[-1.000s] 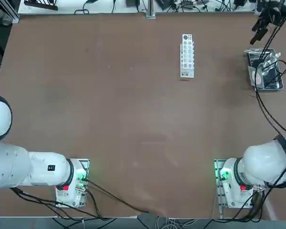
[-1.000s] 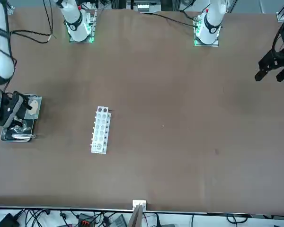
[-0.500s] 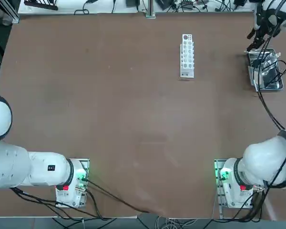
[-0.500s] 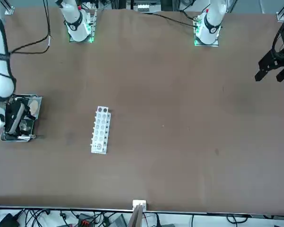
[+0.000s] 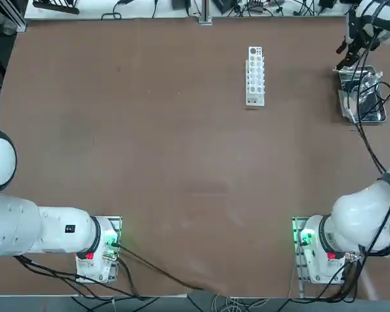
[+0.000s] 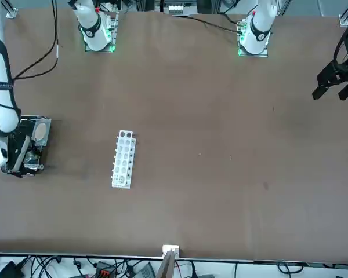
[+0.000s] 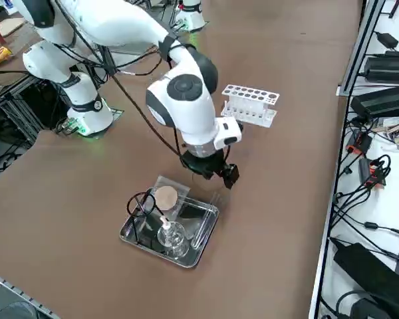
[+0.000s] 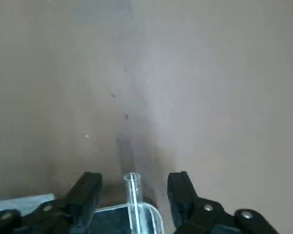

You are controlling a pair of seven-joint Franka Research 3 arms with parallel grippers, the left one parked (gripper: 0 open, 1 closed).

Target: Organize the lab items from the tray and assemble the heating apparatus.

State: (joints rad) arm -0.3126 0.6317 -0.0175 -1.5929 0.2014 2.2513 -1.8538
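Right gripper [image 8: 133,195] poised above the far end of the metal tray [image 7: 198,248], near the worktop [image 5: 182,162] edge on the robot's right. Fingers [image 8: 88,192] parted wide, empty, straddling a clear glass tube [image 8: 133,190] that jutted over the tray's rim. Inside the tray: glass burner [image 7: 171,234], black wire ring stand [image 7: 141,207] and grey mesh with tan centre [image 7: 165,197], crowded together. White test-tube rack [image 5: 255,75] left well apart, toward the worktop's far edge.
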